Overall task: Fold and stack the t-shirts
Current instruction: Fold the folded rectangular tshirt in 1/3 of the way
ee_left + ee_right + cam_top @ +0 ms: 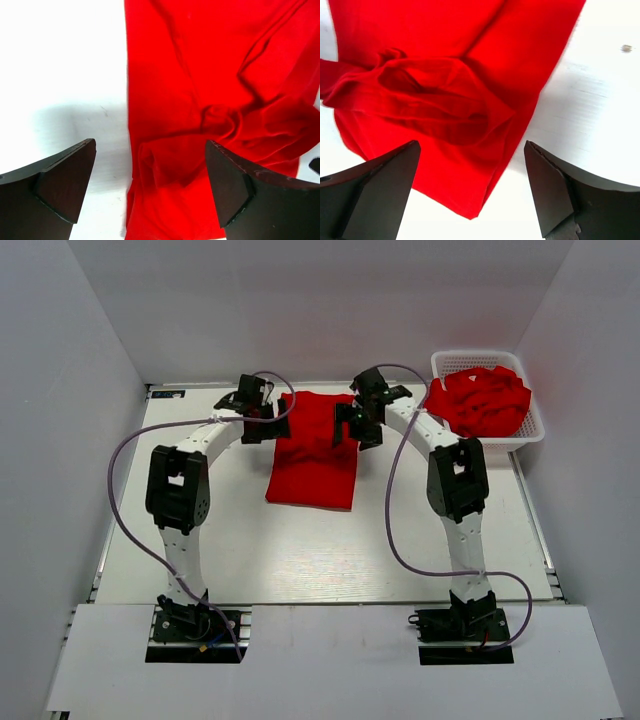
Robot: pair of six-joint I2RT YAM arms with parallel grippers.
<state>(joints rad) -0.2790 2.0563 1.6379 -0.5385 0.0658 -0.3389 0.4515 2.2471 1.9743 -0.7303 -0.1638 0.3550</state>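
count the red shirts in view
2 at least: one shirt lies flat mid-table; a red heap fills the basket at far right and may hide more shirts.

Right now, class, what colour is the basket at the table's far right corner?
White; the lattice basket shows best in the top external view.

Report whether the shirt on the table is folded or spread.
Folded: the shirt lies as a narrow rectangle, no sleeves sticking out, layers overlapping.

One t-shirt at centre; one basket upper right (its red heap uncountable); two arms, the left arm and the right arm.
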